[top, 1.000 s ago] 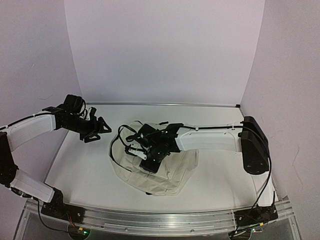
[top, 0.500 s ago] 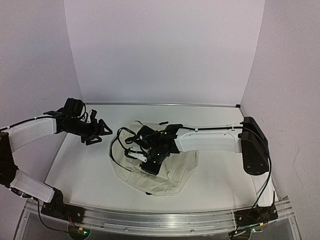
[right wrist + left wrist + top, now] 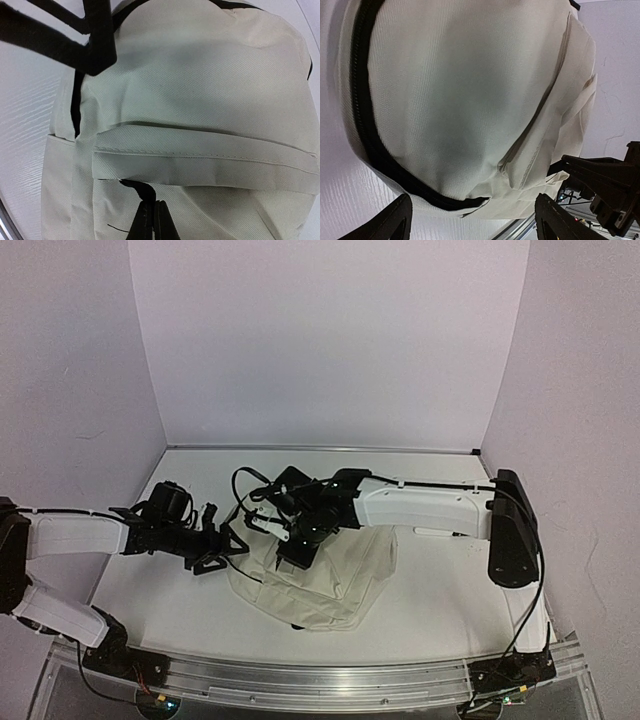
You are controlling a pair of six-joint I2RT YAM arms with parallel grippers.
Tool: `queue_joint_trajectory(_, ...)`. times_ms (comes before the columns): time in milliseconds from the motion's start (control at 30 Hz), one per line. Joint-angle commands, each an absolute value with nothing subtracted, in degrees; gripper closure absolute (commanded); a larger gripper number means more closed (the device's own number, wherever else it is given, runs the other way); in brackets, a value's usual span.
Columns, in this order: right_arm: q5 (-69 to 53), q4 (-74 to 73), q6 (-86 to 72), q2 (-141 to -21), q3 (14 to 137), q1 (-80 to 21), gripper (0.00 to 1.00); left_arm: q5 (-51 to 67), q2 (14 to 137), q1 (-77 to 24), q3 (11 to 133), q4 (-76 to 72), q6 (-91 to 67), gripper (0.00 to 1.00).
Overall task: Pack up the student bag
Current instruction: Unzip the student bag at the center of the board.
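Observation:
The student bag (image 3: 325, 580), cream fabric with black zipper lines, lies crumpled in the middle of the table. My right gripper (image 3: 291, 541) hovers over the bag's upper left part. In the right wrist view its fingers (image 3: 154, 220) are pressed together on a black zipper pull (image 3: 138, 187) that comes out from under a stitched flap of the bag (image 3: 200, 95). My left gripper (image 3: 218, 548) stands open at the bag's left edge, jaws facing the fabric. The bag (image 3: 460, 90) fills the left wrist view, and the wide-apart fingertips (image 3: 385, 223) hold nothing.
White walls close the table at the back and on both sides. An aluminium rail (image 3: 320, 675) runs along the near edge. A black cable loop (image 3: 243, 492) hangs by the right wrist above the bag. The right arm's long white link (image 3: 420, 505) spans the table's right half.
The left arm swung from the back left down to the bag's left edge. The right gripper closed on the zipper pull and shifted slightly back, lifting the fabric.

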State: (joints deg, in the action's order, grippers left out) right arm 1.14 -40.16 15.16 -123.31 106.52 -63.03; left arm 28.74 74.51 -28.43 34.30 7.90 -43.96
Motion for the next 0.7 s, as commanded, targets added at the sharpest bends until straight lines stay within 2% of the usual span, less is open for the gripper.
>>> queue_joint_trajectory(0, 4.23, -39.99, 15.03, -120.19, 109.58, -61.59, 1.00, 27.08, 77.58, -29.00, 32.36, 1.15, -47.33, 0.19)
queue_joint_trajectory(133, 4.47, -39.92, 14.91, -119.43, 109.39, -60.84, 1.00, 26.37, 80.61, -29.00, 31.85, 0.83, -47.69, 0.29)
queue_joint_trajectory(233, 4.00, -39.96, 14.77, -119.18, 108.88, -60.49, 1.00, 25.65, 82.10, -29.00, 31.81, 0.90, -47.67, 0.41)
queue_joint_trajectory(333, 2.38, -39.98, 14.01, -119.03, 108.87, -59.18, 1.00, 23.76, 82.42, -29.00, 32.25, 3.01, -47.27, 0.63)
queue_joint_trajectory(500, 1.81, -39.98, 14.86, -118.84, 108.22, -54.07, 1.00, 20.92, 81.10, -28.92, 31.97, 7.11, -46.48, 0.94)
queue_joint_trajectory(567, 0.20, -39.99, 14.40, -118.88, 108.32, -51.91, 1.00, 19.92, 80.29, -28.93, 31.47, 8.24, -46.12, 0.99)
queue_joint_trajectory(667, -4.79, -39.95, 12.92, -118.44, 108.05, -50.43, 1.00, 19.36, 79.39, -28.92, 31.42, 9.37, -44.52, 1.00)
